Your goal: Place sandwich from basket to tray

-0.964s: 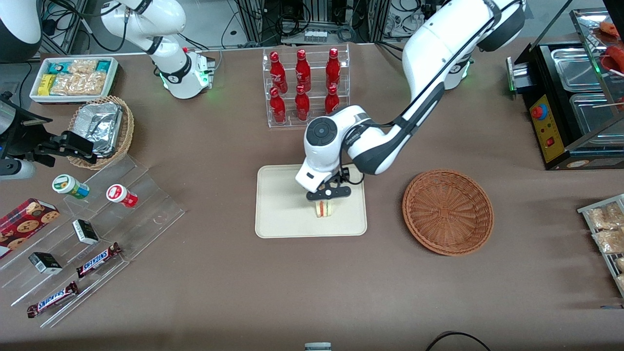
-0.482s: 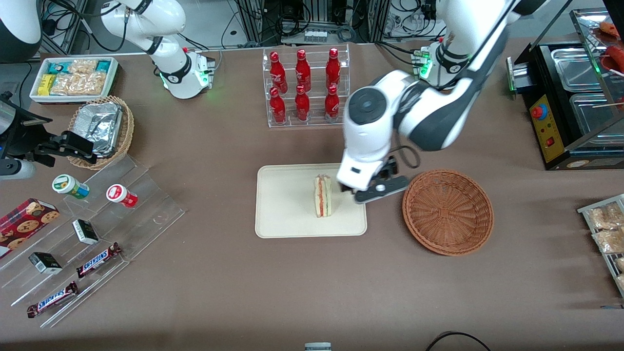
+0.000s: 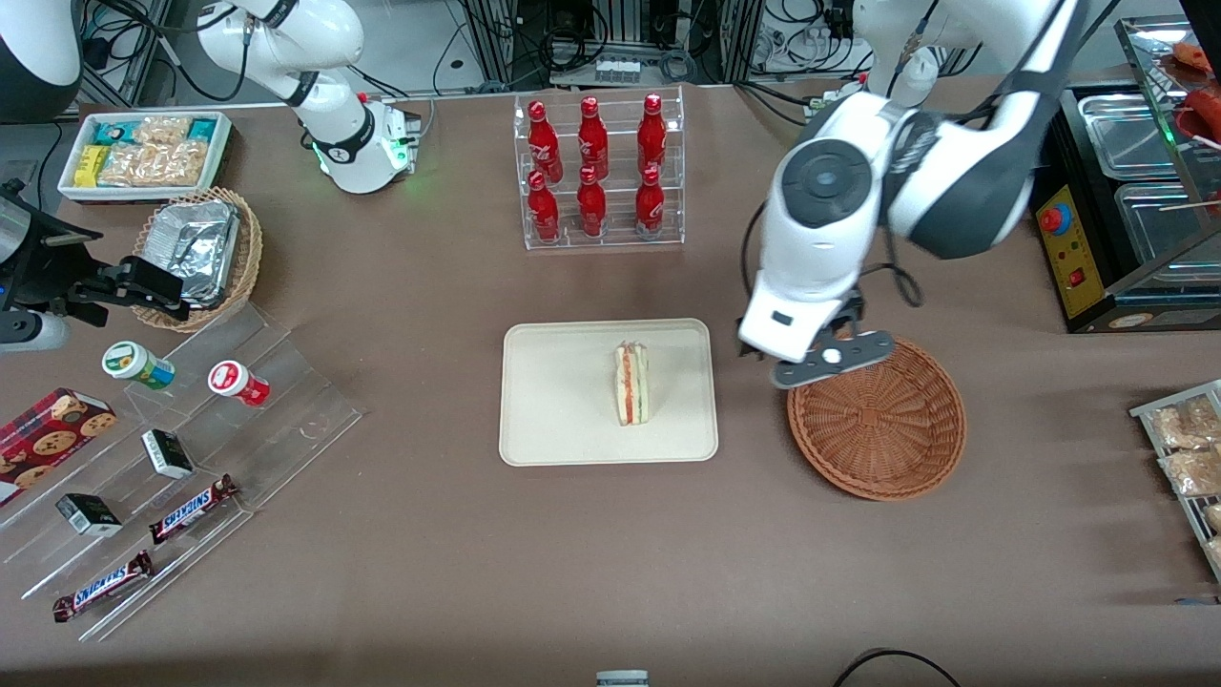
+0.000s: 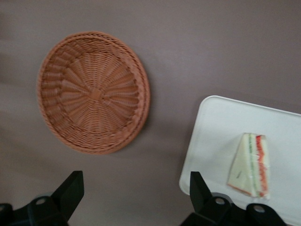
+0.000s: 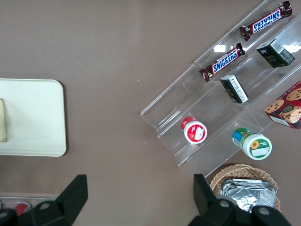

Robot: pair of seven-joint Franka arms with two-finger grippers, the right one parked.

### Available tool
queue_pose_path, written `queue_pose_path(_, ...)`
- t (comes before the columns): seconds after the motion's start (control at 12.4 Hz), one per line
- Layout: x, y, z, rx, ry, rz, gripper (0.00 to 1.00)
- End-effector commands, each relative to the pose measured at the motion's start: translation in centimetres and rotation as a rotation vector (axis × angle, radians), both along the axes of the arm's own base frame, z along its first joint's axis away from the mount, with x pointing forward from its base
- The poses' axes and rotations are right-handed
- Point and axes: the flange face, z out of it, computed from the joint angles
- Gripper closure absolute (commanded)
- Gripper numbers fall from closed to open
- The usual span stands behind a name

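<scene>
The front camera looks down from high up at the whole table. The left wrist camera looks straight down, closer. Both show the basket point(image 3: 877, 420) point(image 4: 93, 92), tray point(image 3: 553, 401) point(image 4: 221, 127) and sandwich point(image 3: 631, 384) point(image 4: 250, 164). The gripper point(image 3: 828, 363) point(image 4: 134, 200) hangs above the basket's rim, fingers spread wide.

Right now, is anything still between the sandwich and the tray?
No. The sandwich already lies on the tray, and the basket is empty. The gripper hangs above the basket's rim, jaws open, holding nothing.

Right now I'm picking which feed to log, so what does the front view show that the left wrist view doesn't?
Only the front view shows the red bottles, the foil-packet basket and the left arm itself. The left wrist view also shows the left gripper open and holding nothing. Both show the sandwich lying on the tray, with nothing in the reddish-brown basket beside it.
</scene>
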Motion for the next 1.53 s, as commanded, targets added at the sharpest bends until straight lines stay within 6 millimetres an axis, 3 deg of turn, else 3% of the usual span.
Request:
queue_pose_path(0.0,-0.6,4.0,2.6,-0.024,0.042,-0.053,0.01)
queue_pose_path(0.24,0.3,8.3,4.2,-0.050,0.064,-0.095,0.01)
queue_pose_path(0.56,1.2,17.1,6.8,-0.131,0.108,-0.185,0.01)
queue_pose_path(1.29,0.2,29.7,8.9,-0.126,0.119,-0.228,0.01)
queue_pose_path(1.45,0.2,30.3,8.9,-0.126,0.119,-0.237,0.01)
